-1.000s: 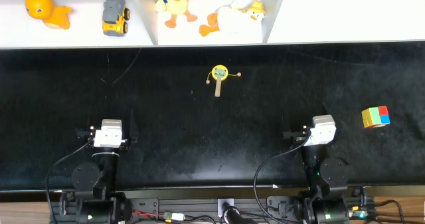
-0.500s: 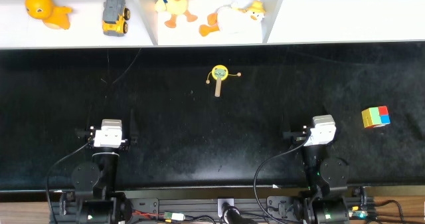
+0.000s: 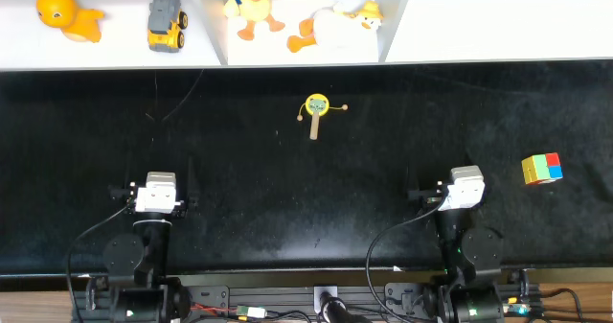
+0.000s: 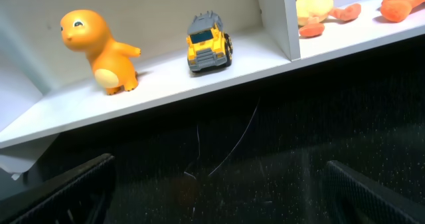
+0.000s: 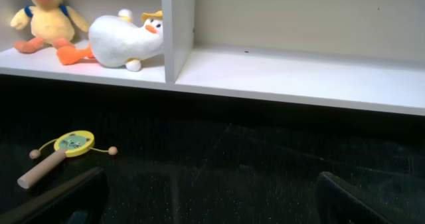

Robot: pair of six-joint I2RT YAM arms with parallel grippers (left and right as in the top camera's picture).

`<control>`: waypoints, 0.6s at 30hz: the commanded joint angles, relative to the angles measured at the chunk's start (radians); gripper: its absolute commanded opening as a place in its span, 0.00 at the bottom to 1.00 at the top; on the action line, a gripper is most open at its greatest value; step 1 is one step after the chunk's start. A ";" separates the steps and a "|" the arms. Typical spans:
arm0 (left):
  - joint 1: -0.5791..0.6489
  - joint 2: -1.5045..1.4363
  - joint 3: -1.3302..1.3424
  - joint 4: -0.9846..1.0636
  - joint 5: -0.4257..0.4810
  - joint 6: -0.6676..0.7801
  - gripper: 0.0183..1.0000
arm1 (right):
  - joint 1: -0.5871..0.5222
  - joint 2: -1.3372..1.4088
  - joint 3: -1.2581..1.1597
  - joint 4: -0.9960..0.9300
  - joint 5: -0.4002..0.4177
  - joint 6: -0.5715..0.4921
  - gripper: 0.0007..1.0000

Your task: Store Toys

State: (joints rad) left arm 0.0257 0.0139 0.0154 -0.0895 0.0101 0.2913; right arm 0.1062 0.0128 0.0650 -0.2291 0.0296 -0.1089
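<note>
Both arms sit low near their bases at the near edge of the black bench (image 3: pixel 239 170), left arm on the left, right arm on the right, well apart from each other.

Left hand (image 4: pixel 219 197): fingers spread wide apart, gripping nothing, black bench beneath. It faces the left compartment of the white shelf (image 3: pixel 479 35).

Right hand (image 5: pixel 209 201): fingers likewise wide apart, gripping nothing. It faces the divider between the shelf's middle and right compartments.

On the shelf, along the far edge of the bench:
- Left compartment: orange figure (image 3: pixel 67 13) standing upright, yellow truck (image 3: pixel 166 22) beside it, the two apart.
- Middle compartment: yellow duck (image 3: pixel 253 7) sitting, white duck (image 3: pixel 335 26) lying on its side near it, close against the right-hand divider.

On the bench:
- Drum rattle (image 3: pixel 315 112), yellow head with a wooden handle, lies flat near the shelf front, roughly mid-width, below the middle compartment. Handle points back toward the arms.
- Colour cube (image 3: pixel 541 168) sits far right, beyond the right arm, well apart from the rattle and from the shelf.

Neither hand touches any toy.
</note>
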 commanded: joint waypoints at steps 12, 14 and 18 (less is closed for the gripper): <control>-0.006 -0.011 -0.008 0.005 -0.012 -0.010 1.00 | 0.013 0.063 0.007 0.016 -0.025 0.225 1.00; -0.006 -0.011 -0.008 0.005 -0.012 -0.010 1.00 | 0.013 0.091 0.013 0.018 -0.069 0.289 0.99; -0.006 -0.011 -0.008 0.005 -0.013 -0.010 1.00 | 0.027 0.143 0.030 0.017 -0.077 0.314 0.99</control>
State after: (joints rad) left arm 0.0257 0.0139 0.0154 -0.0891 0.0101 0.2913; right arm 0.1173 0.1337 0.0650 -0.2199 -0.0212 0.1322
